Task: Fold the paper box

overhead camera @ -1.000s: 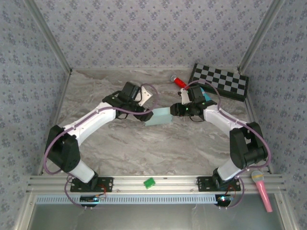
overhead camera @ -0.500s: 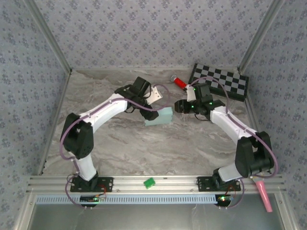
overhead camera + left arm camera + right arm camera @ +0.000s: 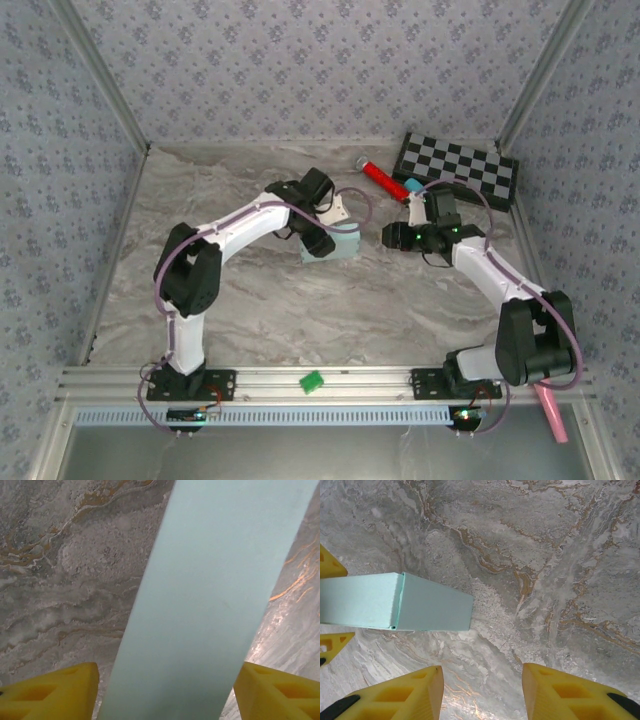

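The paper box (image 3: 345,248) is a small pale sky-blue rectangular box lying on the marble table (image 3: 250,290) near its middle. My left gripper (image 3: 325,238) reaches down over it. In the left wrist view the box (image 3: 210,590) runs between the two yellow fingers (image 3: 55,690), which are still closing, so the left gripper (image 3: 167,685) is not yet shut on it. My right gripper (image 3: 391,237) hovers just right of the box, apart from it. In the right wrist view the right gripper (image 3: 482,680) is open over bare marble, with the box's closed end (image 3: 435,607) ahead at the left.
A black-and-white checkerboard (image 3: 460,170) lies at the back right. A red microphone (image 3: 380,177) and a small blue object (image 3: 413,188) sit beside it, behind my right wrist. A green piece (image 3: 311,381) rests on the front rail and a pink microphone (image 3: 548,400) at the front right.
My left arm has swung its wrist rightward from the box's left end to over the box. My right gripper has drawn back to the right, off the box's end.
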You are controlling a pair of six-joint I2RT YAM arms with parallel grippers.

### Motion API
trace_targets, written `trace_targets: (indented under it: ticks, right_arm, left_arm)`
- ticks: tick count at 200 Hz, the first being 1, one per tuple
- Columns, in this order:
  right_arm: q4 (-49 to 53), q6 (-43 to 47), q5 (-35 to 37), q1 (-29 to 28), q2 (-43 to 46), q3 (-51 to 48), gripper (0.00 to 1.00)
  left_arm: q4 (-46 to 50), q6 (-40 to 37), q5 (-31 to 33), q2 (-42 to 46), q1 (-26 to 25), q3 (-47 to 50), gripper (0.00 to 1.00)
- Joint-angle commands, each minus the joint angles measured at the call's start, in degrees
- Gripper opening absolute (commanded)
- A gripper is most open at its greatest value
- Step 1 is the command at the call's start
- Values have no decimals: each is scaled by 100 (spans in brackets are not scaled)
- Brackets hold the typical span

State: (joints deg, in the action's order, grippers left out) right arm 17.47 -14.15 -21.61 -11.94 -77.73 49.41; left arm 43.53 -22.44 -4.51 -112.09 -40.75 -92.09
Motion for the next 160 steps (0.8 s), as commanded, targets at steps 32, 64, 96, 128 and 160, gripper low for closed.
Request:
trace_targets:
  ticks: [32, 64, 96, 128, 160]
  right_arm:
    - [10, -22, -114, 70, 105, -98, 47]
    - [2, -22, -106, 74, 67, -107, 47]
    - [-24, -28, -106, 79, 42, -129, 47]
    - [-70, -43, -123, 87, -2, -142, 47]
    - [-123, -59, -159, 89, -88, -148, 47]
  left_arm:
    - [-91, -55, 768, 87, -108, 35, 48]
    - [-646, -22, 1481, 488, -125, 445, 42]
    - [-1240, -44, 2634, 924, -121, 988, 43]
    - [-1789, -181, 3646, 1170, -119, 1529, 45]
    - [-2106, -304, 4441, 1148, -125, 1840, 46]
